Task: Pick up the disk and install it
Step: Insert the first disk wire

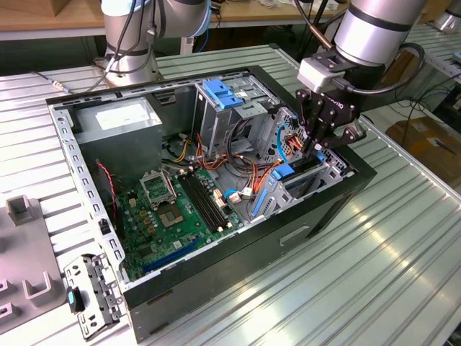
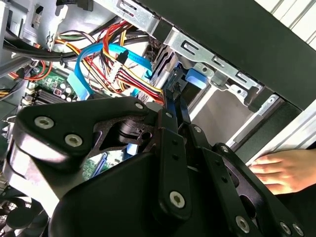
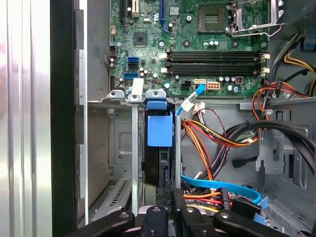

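Black gripper (image 1: pixel 315 146) pinches narrowly on the flat silver hard disk with blue plastic rails (image 3: pixel 159 148), standing on edge in the metal drive bay (image 1: pixel 317 173) (three o'clock corner of the open black computer case (image 1: pixel 288 238)).

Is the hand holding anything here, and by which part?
The hand grips the disk by its end edge, the disk standing on edge in the case's bay.

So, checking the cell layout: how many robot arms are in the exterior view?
2: one arm stands behind the computer case at the exterior view's left; a second arm reaches over the case's right end, hand lowered inside.
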`<control>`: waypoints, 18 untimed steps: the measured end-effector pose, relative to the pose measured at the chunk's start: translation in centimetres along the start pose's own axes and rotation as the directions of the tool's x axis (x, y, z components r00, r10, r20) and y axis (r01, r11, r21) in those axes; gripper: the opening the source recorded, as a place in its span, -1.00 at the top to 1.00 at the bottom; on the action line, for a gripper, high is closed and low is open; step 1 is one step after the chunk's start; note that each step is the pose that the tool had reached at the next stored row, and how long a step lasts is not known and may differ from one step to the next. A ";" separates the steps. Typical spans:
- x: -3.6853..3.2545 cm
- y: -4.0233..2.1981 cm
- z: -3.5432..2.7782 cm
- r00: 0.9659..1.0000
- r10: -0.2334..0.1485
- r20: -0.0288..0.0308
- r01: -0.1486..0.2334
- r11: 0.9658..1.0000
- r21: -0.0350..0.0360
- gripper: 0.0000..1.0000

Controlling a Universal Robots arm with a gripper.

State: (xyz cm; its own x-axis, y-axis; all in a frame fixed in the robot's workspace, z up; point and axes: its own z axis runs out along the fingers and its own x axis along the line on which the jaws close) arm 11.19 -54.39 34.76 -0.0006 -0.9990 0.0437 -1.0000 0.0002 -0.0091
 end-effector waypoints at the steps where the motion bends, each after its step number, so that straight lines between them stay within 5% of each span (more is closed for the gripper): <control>1: 0.00 0.00 0.06 1.000 0.000 0.000 0.000 1.000 0.000 0.67; 18: 0.00 -0.01 0.02 1.000 0.027 0.000 -0.027 1.000 -0.001 0.67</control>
State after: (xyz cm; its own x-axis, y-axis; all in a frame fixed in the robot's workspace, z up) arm 11.20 -54.39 34.74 -0.0274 -0.9987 0.0431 -0.9996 0.0270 -0.0091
